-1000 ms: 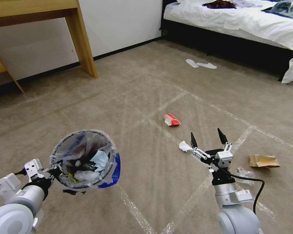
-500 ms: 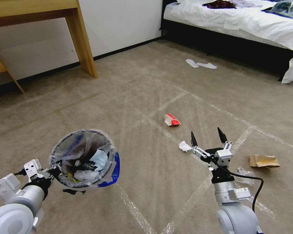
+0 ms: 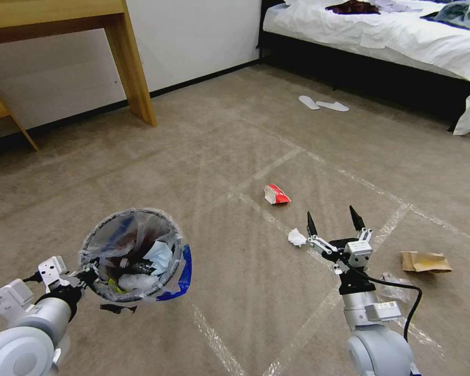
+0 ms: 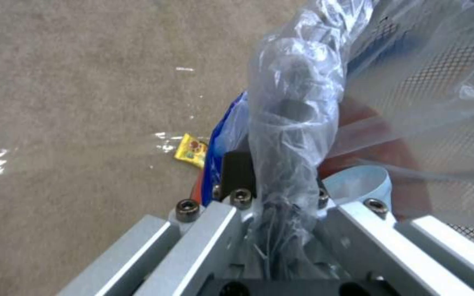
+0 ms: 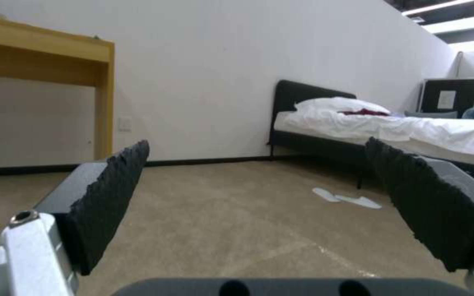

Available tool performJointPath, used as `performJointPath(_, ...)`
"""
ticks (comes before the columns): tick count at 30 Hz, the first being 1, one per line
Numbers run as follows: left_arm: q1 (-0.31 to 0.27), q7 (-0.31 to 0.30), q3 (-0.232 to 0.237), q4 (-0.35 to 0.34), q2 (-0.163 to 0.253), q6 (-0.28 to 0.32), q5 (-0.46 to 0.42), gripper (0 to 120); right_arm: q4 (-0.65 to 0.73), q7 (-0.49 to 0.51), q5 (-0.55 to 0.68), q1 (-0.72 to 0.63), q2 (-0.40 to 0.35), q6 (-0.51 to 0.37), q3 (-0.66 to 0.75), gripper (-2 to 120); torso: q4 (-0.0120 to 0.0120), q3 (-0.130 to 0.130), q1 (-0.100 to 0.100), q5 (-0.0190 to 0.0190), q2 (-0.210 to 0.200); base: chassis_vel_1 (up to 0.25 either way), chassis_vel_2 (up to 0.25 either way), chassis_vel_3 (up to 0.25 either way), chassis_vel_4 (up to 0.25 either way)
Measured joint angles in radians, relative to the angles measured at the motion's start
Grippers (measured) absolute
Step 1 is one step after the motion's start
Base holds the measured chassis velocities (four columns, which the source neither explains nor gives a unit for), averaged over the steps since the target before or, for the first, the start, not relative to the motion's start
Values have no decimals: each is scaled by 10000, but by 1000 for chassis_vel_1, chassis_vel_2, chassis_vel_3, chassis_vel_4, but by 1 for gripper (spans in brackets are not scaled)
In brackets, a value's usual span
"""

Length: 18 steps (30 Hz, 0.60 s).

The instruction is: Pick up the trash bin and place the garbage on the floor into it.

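Up off the floor [image 3: 235, 156], the trash bin [image 3: 133, 256] hung tilted at the left gripper [image 3: 86, 274], whose fingers were clamped on the plastic-wrapped rim [image 4: 294, 135]. Its mouth faced upward, showing a blue mask [image 3: 159, 256] and white tissue among the litter inside, with the blue patch [image 3: 185, 271] on the side nearest the other arm. Seen from the left wrist, a small yellow wrapper [image 4: 192, 150] lay on the carpet below the bin.

Out beyond it, the right gripper [image 3: 333, 222] hovered above the carpet with its black fingers [image 5: 111, 193] spread wide apart, holding nothing. A crumpled white tissue [image 3: 297, 237] lay just beside its left fingertip, and a red-white crushed carton [image 3: 276, 194] sat a little farther off, next to a tape strip. A brown paper bag [image 3: 425, 262] and a clear wrapper [image 3: 394, 284] lay to the right of that arm. White slippers [image 3: 324, 104] rested near the bed [image 3: 402, 36].
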Motion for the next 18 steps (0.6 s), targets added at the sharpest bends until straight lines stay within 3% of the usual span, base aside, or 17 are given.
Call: performJointPath(18,-1,49,48,80,-27,-34,129,1,-118,43,0,83,-19,21,16,100,0,1,-1,0,0,-77,77,71,-72)
